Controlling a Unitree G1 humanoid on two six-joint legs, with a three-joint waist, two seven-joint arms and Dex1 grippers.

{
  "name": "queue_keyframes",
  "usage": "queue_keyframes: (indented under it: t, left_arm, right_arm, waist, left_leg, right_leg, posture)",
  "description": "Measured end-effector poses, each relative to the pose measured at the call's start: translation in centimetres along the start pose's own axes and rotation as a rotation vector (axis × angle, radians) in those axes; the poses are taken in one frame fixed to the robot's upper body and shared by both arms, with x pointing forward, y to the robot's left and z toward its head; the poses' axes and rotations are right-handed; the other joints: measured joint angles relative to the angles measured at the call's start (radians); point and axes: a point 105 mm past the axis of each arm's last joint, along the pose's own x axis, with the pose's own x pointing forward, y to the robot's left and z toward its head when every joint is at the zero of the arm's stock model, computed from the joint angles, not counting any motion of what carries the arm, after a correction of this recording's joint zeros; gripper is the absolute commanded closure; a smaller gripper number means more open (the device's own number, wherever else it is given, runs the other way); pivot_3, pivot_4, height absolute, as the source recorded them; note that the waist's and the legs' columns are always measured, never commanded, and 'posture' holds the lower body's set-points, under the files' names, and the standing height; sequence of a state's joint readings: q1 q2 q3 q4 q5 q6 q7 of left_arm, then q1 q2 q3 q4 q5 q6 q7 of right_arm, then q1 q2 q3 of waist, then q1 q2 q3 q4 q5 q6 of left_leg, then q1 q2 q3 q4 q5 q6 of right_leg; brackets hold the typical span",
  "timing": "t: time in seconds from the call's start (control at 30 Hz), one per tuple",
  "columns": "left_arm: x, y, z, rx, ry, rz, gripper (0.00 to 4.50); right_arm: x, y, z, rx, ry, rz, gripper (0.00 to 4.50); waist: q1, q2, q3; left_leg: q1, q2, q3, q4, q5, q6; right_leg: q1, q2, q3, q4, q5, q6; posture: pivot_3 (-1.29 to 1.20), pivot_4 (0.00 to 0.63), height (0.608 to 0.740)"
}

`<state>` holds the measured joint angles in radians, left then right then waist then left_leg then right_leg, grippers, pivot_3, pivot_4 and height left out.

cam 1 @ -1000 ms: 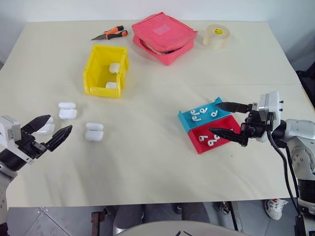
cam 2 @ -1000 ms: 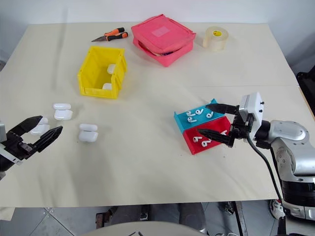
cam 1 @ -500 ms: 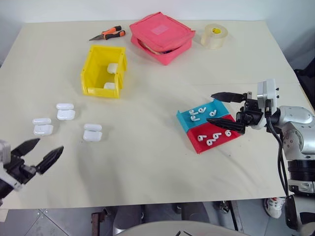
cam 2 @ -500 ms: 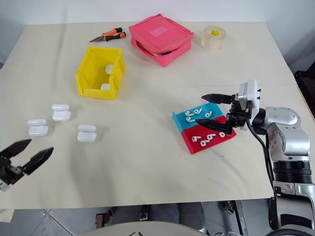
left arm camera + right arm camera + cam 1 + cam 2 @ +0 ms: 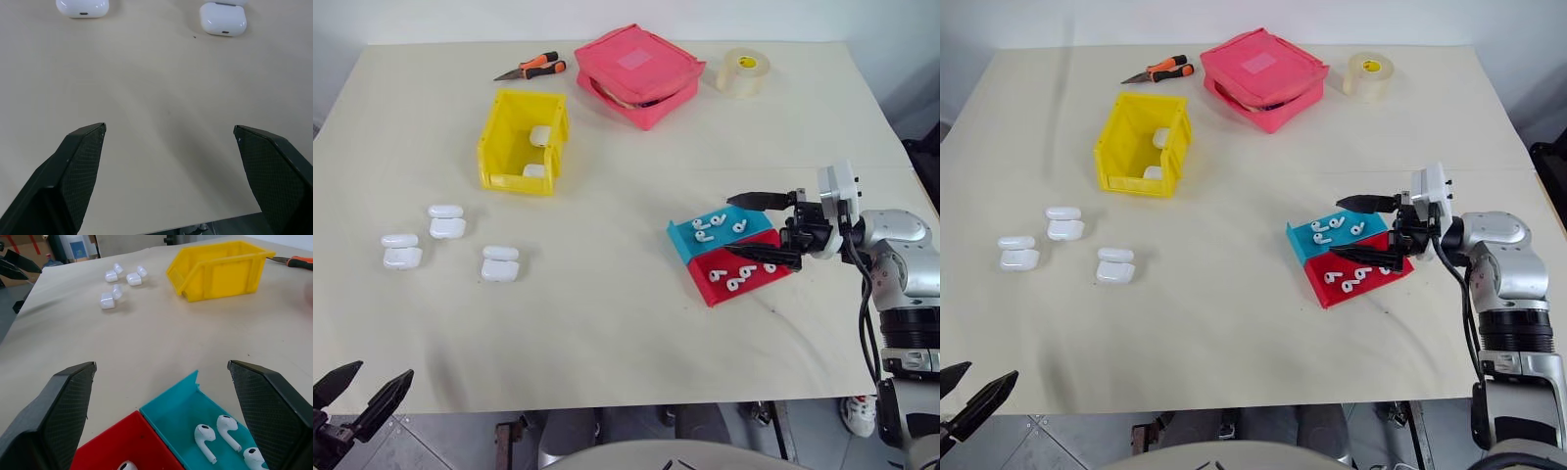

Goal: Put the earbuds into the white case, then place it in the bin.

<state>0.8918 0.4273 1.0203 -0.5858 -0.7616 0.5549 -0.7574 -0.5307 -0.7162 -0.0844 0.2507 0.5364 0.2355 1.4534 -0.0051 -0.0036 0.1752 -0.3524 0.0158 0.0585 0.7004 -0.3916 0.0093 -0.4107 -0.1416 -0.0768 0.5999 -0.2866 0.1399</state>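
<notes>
Two cases already sit in the bin [image 5: 521,140], but three more cases [image 5: 499,263] lie open on the table's left and the earbuds [image 5: 710,226] are in their blue and red trays. Your right gripper [image 5: 766,228] hangs wide open and empty over those trays, so I'd call the pick not yet made. Your left gripper [image 5: 360,391] is spread and empty off the near table edge.

Wide bare table [image 5: 607,323] separates 3 cases [image 5: 499,264] from trays [image 5: 729,253].
</notes>
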Motion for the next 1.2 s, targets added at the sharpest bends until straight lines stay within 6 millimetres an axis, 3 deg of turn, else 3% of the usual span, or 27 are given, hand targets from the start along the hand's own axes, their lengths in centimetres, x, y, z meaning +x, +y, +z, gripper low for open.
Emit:
queue_keyframes:
  t: [0.17, 0.27, 0.5, 0.73, 1.2]
  left_arm:
    - [-0.1, 0.1, 0.0, 0.005, -0.001, 0.011, 0.04]
    - [1.0, -0.1, 1.0, 0.038, -0.023, -0.006, 0.04]
    - [6.0, -2.8, 4.3, 0.104, -0.067, -0.138, 0.04]
    - [9.6, -5.3, 4.9, 0.105, 0.028, -0.233, 0.04]
    - [12.1, -7.3, 5.8, 0.056, 0.179, -0.201, 0.04]
  right_arm:
    - [0.0, -0.4, 0.1, -0.010, -0.001, -0.002, 0.00]
    - [0.1, -0.3, 0.2, -0.014, -0.003, 0.006, 0.00]
    - [0.1, 0.3, 0.0, -0.021, 0.005, 0.032, 0.00]
    - [0.3, 1.1, 0.0, -0.036, 0.015, 0.042, 0.00]
    - [0.2, 2.0, -0.6, -0.014, 0.033, 0.023, 0.00]
  waist:
    - [0.000, 0.000, 0.000]
    - [0.003, 0.000, 0.000]
    - [0.001, 0.000, 0.000]
    - [0.000, 0.001, 0.000]
    - [0.003, 0.001, 0.000]
  left_leg:
    - [0.000, 0.000, 0.000, 0.000, 0.000, 0.000]
    - [0.000, 0.000, 0.000, 0.001, 0.000, 0.000]
    - [0.000, -0.001, -0.001, 0.001, 0.000, 0.000]
    - [0.000, -0.001, 0.000, 0.001, 0.000, 0.000]
    - [0.000, -0.002, -0.002, 0.003, 0.000, -0.001]
  right_leg:
    - [0.000, 0.000, 0.000, 0.000, 0.000, 0.000]
    - [0.000, 0.000, 0.000, 0.000, 0.000, 0.000]
    - [0.001, -0.002, 0.000, 0.005, 0.000, 0.000]
    - [0.001, 0.000, 0.000, 0.005, 0.000, 0.001]
    - [0.001, 0.000, 0.000, 0.007, 0.000, 0.001]
  posture:
    - [0.00, 0.150, 0.740]
    - [0.00, 0.150, 0.740]
    - [0.00, 0.150, 0.740]
    - [0.00, 0.150, 0.740]
    - [0.00, 0.150, 0.740]
